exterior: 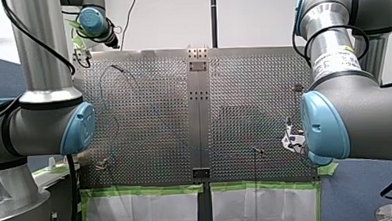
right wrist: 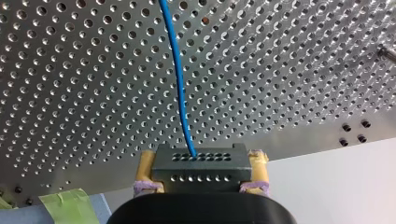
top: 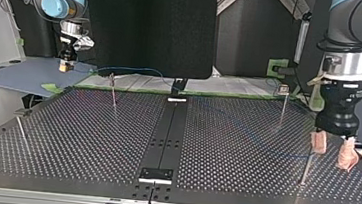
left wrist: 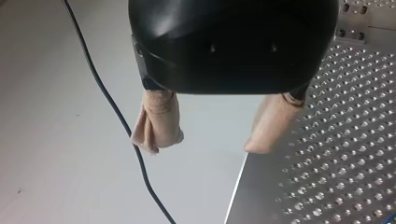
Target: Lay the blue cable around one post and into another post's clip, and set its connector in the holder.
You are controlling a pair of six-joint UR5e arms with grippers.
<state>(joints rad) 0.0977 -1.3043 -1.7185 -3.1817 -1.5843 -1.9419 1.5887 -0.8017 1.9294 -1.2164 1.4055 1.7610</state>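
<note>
In the top view my right gripper (top: 65, 65) hangs past the table's far edge at the left, shut on the dark grey connector (right wrist: 200, 165). The right wrist view shows that connector squeezed between the yellow pads (right wrist: 145, 170). The blue cable (right wrist: 180, 84) leaves the connector and runs over the perforated table (right wrist: 70, 93). In the top view the blue cable (top: 246, 131) crosses the table to a thin post (top: 305, 169) at the near right. My left gripper (top: 333, 151) hovers by that post, open, and its beige pads (left wrist: 156, 133) hold nothing.
Other thin posts stand at the top view's far left (top: 114, 90), near left (top: 20, 132) and far right, the last one (top: 283, 99) topped by a small clip. A black wire (left wrist: 116, 116) hangs beside my left gripper, off the table's edge. Green tape (exterior: 147, 191) lines the table's front edge.
</note>
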